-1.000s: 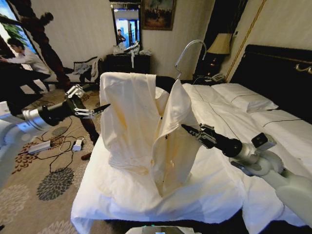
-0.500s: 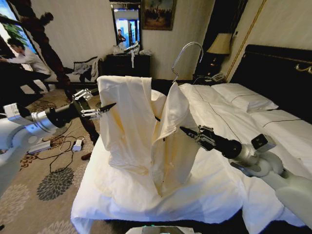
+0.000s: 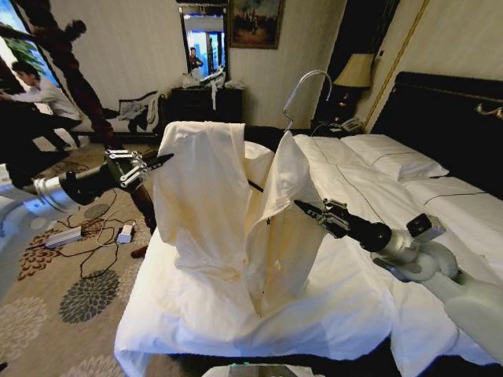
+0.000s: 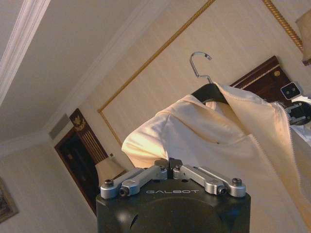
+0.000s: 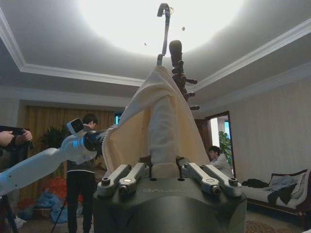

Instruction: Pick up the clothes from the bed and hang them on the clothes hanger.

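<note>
While draped on hanger (image 3: 305, 88), clothes (image 3: 228, 212) between 2 grippers.

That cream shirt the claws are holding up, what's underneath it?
A hanger: its silver hook pokes out above the shirt, and a dark shoulder arm shows at the collar. The rest of the hanger is covered. Below lies the bed.

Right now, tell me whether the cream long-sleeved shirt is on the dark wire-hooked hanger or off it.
On it: the cream shirt drapes over the dark hanger, its silver hook rising above the collar. Both grippers, left and right, pinch the fabric.
</note>
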You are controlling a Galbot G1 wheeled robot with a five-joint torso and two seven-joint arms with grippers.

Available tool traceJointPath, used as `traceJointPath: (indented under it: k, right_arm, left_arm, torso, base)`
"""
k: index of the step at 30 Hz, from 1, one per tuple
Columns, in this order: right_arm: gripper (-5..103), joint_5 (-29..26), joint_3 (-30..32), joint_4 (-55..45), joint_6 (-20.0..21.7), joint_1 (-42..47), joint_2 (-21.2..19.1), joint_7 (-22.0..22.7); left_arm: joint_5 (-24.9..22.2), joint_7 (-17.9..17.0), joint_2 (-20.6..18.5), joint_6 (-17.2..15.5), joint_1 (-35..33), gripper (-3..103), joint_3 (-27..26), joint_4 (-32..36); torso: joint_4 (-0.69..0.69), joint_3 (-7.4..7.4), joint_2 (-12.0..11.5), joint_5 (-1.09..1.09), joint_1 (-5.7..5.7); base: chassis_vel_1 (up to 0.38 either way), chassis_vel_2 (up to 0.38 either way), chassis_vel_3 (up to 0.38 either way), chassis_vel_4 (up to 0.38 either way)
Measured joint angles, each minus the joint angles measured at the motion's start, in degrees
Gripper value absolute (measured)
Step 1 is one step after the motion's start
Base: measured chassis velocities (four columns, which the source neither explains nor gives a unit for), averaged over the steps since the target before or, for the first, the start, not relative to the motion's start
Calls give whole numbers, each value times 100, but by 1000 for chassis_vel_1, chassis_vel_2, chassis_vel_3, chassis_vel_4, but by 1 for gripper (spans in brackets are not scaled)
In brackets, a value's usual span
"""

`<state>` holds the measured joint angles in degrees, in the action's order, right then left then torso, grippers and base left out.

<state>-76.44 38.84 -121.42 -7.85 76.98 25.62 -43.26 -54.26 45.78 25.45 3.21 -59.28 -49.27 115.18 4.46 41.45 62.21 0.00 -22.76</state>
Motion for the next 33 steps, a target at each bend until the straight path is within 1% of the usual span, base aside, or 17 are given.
traceJointPath:
  k: [5, 8, 10, 12, 14, 16, 17, 19, 21, 22, 23, 26, 29, 31, 33]
  right_arm:
    - [21, 53, -2, 31, -1, 5, 5, -62]
    - [21, 211, -12, 86, 7, 26, 9, -246]
    - [21, 268, -14, 103, 13, 33, 11, -311]
    - [21, 465, -20, 148, 28, 62, 18, -489]
    - [21, 547, -23, 159, 32, 81, 36, -533]
    - [21, 554, -23, 162, 33, 85, 41, -535]
    - [21, 559, -22, 166, 34, 88, 46, -539]
    - [21, 574, -14, 172, 40, 111, 48, -580]
    - [21, 579, -14, 171, 43, 115, 48, -588]
    - [21, 585, -14, 156, 48, 124, 47, -602]
    - [21, 583, -17, 111, 55, 130, 50, -614]
    - [21, 473, -28, 16, 85, 140, 66, -653]
    - [21, 423, -30, -9, 105, 144, 66, -730]
    - [21, 373, -33, -14, 149, 144, 63, -922]
    - [21, 360, -37, -14, 165, 143, 59, -987]
  left_arm:
    - [-209, 51, -106, -43, 109, 0, -23, -22]
    - [-493, 87, -313, -108, 302, 0, -18, -34]
    - [-557, 95, -377, -119, 348, 0, -11, -46]
    - [-704, 146, -560, -144, 453, 0, 3, -101]
    - [-784, 221, -701, -166, 515, 0, 1, -162]
    - [-799, 252, -734, -175, 525, 0, -3, -180]
    - [-811, 293, -771, -190, 535, 0, -11, -205]
    - [-824, 517, -915, -245, 560, 0, -22, -354]
    - [-825, 573, -949, -248, 566, 0, -14, -385]
    - [-834, 664, -1002, -255, 572, 0, 9, -421]
    - [-853, 826, -1083, -265, 576, 0, 57, -468]
    - [-869, 1042, -1187, -268, 615, 0, 224, -541]
    - [-876, 1108, -1221, -267, 664, 0, 331, -584]
    - [-914, 1189, -1275, -266, 701, 0, 428, -643]
    - [-936, 1217, -1299, -266, 703, 0, 437, -660]
  torso:
    - [0, 0, 0, -2, 0]
    - [1, 0, 0, 1, 0]
    - [1, 0, 0, 1, 0]
    - [0, 0, 0, 0, 0]
    - [0, 0, 0, 1, 0]
    - [0, 0, 0, 0, 0]
    - [0, 0, 0, 0, 0]
    - [0, 0, 0, 0, 0]
    - [0, 0, 0, 0, 0]
    - [0, 0, 0, 0, 0]
    - [0, 0, 0, -1, 0]
    - [0, 0, 0, 0, 0]
    - [0, 0, 0, -1, 0]
    - [0, 0, 0, -1, 0]
    - [0, 0, 0, -1, 0]
  base:
    - [0, 0, 0, 0]
    - [0, 0, 0, 0]
    - [0, 0, 0, 0]
    - [0, 0, 0, 0]
    - [0, 0, 0, 0]
    - [0, 0, 0, 0]
    - [0, 0, 0, 0]
    - [0, 0, 0, 0]
    - [0, 0, 0, 0]
    - [0, 0, 0, 0]
    - [0, 0, 0, 0]
    - [0, 0, 0, 0]
    - [0, 0, 0, 0]
    - [0, 0, 0, 0]
    - [0, 0, 0, 0]
